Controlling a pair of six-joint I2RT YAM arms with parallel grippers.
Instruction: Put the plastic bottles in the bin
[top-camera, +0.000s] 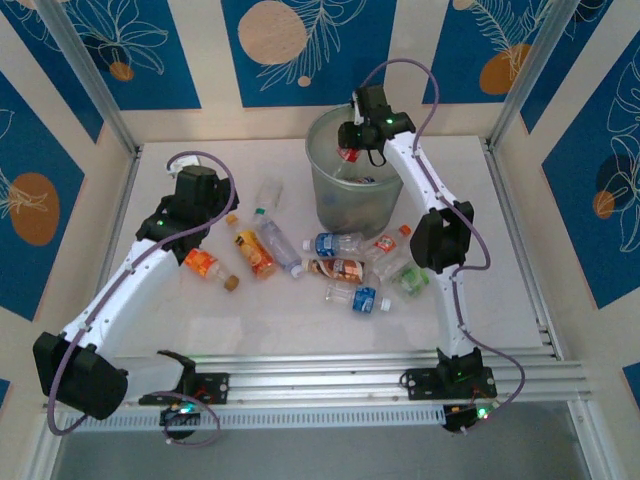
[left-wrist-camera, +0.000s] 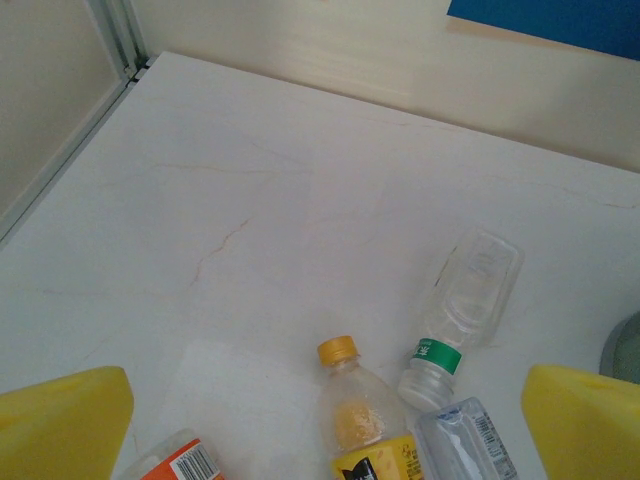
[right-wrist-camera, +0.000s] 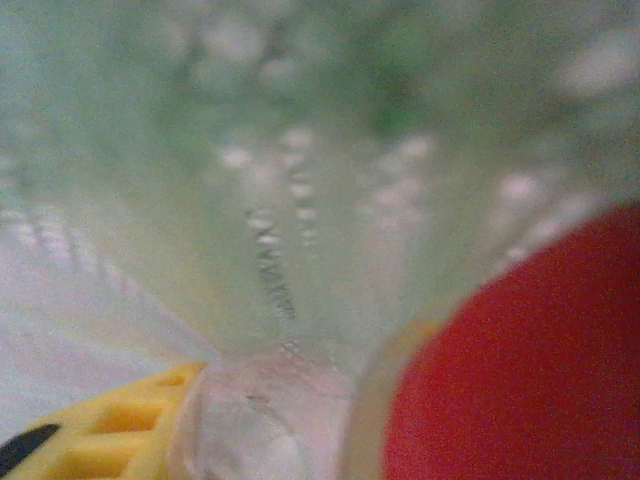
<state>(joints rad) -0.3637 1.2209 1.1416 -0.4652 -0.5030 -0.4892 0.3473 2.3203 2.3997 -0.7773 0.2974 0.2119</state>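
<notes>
9 or so plastic bottles (top-camera: 335, 243) lie loose on the table (top-camera: 300, 330), well below and to the near side of the right gripper (top-camera: 350, 140). That gripper hangs over the mouth of the bin (top-camera: 345, 210), closed on 1 red-labelled bottle (top-camera: 348, 152) that dangles beneath it inside the rim. In the right wrist view the red label (right-wrist-camera: 530, 370) and clear plastic press up against a yellow finger (right-wrist-camera: 110, 440).

The left gripper (left-wrist-camera: 325, 410) is spread wide and holds nothing. Just ahead of it, between its 2 yellow fingers (left-wrist-camera: 60, 425), lies a yellow-capped bottle (left-wrist-camera: 345, 400), cap pointing away. A clear bottle with a green band (left-wrist-camera: 465, 300) lies ahead and right, and an orange-labelled bottle (left-wrist-camera: 180, 460) lies by the left finger.
</notes>
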